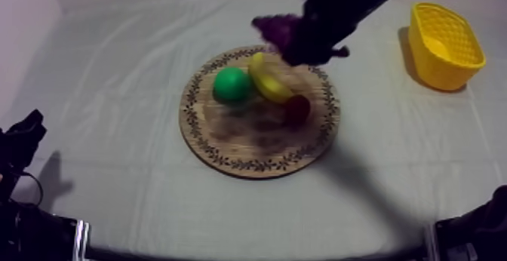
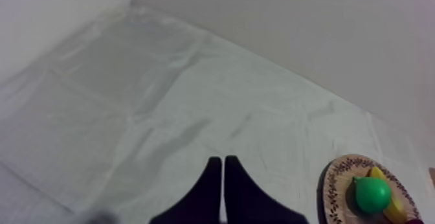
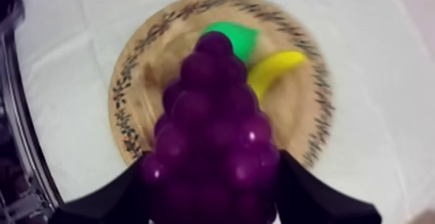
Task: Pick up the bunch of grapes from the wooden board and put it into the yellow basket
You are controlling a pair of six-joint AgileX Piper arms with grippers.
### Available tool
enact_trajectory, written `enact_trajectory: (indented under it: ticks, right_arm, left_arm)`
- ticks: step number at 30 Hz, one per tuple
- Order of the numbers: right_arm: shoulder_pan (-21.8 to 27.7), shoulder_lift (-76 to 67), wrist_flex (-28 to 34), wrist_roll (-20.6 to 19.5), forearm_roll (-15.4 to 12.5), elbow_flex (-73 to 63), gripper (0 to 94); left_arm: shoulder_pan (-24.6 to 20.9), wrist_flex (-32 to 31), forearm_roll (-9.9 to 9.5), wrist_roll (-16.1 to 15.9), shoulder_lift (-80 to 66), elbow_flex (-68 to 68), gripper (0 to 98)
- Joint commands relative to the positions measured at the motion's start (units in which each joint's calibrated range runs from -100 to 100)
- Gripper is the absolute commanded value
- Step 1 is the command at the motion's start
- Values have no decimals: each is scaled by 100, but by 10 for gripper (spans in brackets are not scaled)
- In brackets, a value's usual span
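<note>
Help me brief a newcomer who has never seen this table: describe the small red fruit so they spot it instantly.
Find the round wooden board in the middle of the table. On its side nearer the yellow basket, beside the banana, lies the small red fruit: the smallest, darkest piece there, unlike the green pear.

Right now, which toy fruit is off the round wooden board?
The purple bunch of grapes, gripped by the right gripper; the other three lie on the board.
</note>
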Motion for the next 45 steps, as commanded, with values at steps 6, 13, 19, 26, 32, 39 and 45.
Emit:
enact_trajectory:
  ticks: [6,13,19,26,32,39,45]
  right_arm:
    - [913,-1124,3,-147,-44,190,364]
    - [1753,-992,-242,-236,-31,87,356]
    - [2328,-402,-609,-340,67,-207,365]
    - [2814,706,-714,-442,161,-984,359]
    - [3089,1675,-716,-648,320,-1698,357]
    - [3263,2338,-772,-966,602,-2140,363]
    - [3360,2466,-853,-1150,715,-2218,536]
  left_arm:
    - [-3,-1,1,1,5,0,1]
    - [-3,-1,1,1,5,0,1]
    - [-3,-1,1,1,5,0,1]
    - [-3,-1,1,1,5,0,1]
    - [-3,-1,1,1,5,0,1]
    - [-3,-1,1,1,5,0,1]
    - [-3,-1,1,1,5,0,1]
